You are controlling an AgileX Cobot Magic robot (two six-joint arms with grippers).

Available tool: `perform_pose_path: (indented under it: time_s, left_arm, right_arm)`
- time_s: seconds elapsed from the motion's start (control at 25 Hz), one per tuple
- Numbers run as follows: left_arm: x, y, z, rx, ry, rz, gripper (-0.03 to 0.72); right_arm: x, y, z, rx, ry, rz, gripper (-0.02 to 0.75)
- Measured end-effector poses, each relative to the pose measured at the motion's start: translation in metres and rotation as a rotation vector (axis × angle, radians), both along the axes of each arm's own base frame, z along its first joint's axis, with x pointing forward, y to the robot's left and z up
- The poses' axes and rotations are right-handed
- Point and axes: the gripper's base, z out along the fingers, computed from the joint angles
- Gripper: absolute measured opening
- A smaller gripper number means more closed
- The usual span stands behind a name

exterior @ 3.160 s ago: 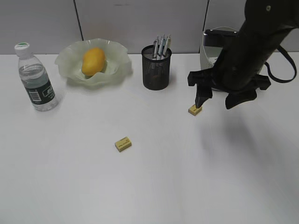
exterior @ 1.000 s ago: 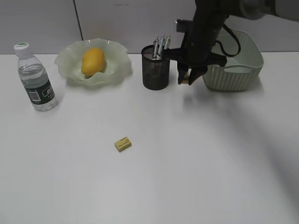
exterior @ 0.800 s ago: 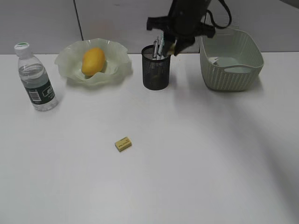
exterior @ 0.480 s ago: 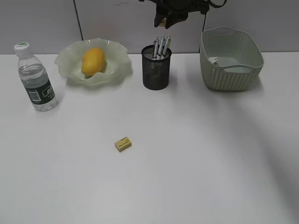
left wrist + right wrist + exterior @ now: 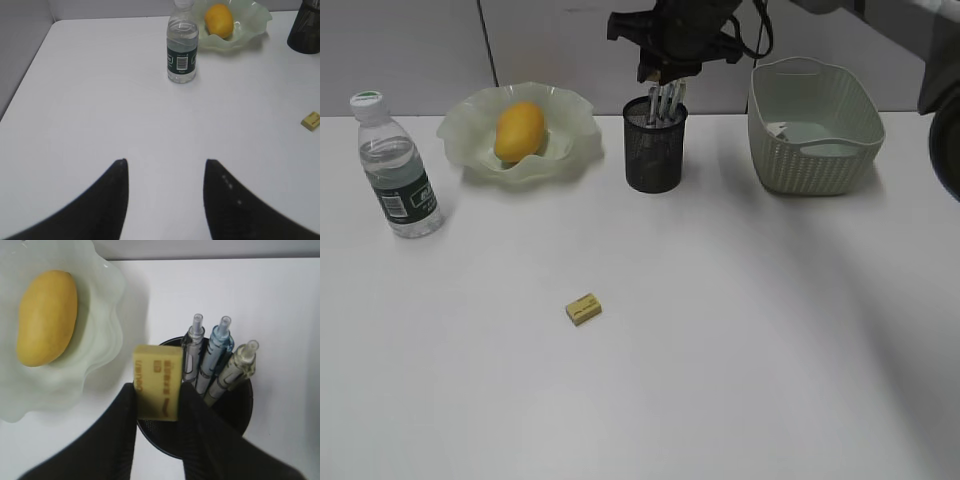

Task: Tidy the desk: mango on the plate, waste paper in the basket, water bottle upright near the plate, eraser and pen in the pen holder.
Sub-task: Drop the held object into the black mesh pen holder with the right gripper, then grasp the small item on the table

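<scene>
Above the pen holder (image 5: 200,412), right end effector (image 5: 157,400) clamping an eraser (image 5: 156,381), left end effector (image 5: 165,172) spread, empty

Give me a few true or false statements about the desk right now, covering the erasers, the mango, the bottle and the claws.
1. The right claw grips an eraser above the pen holder. True.
2. The mango lies on the bare desk. False: it sits on the plate.
3. The water bottle stands upright. True.
4. The left claw holds the second eraser. False: it is open and empty; that eraser lies on the desk.
</scene>
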Motion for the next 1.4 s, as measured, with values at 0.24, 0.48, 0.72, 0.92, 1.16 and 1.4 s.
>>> perform_pose_path:
  time_s: [0.24, 0.48, 0.72, 0.92, 1.16, 1.4]
  left_arm:
    - [0.000, 0.000, 0.000, 0.000, 0.000, 0.000, 0.375]
    - [0.000, 0.000, 0.000, 0.000, 0.000, 0.000, 0.375]
    - [0.000, 0.000, 0.000, 0.000, 0.000, 0.000, 0.375]
    - [0.000, 0.000, 0.000, 0.000, 0.000, 0.000, 0.375]
    - [0.000, 0.000, 0.000, 0.000, 0.000, 0.000, 0.375]
    - [0.000, 0.000, 0.000, 0.000, 0.000, 0.000, 0.375]
  right_arm:
    - [0.002, 0.001, -0.016, -0.016, 0.034, 0.001, 0.217]
    - [0.001, 0.001, -0.020, -0.028, 0.052, 0.005, 0.381]
    - [-0.001, 0.000, -0.010, -0.056, 0.055, 0.040, 0.447]
    - [-0.007, -0.002, 0.012, -0.091, 0.073, 0.082, 0.449]
    - [-0.014, -0.006, 0.029, -0.131, 0.107, 0.114, 0.449]
    - [-0.020, -0.008, 0.049, -0.133, 0.070, 0.145, 0.449]
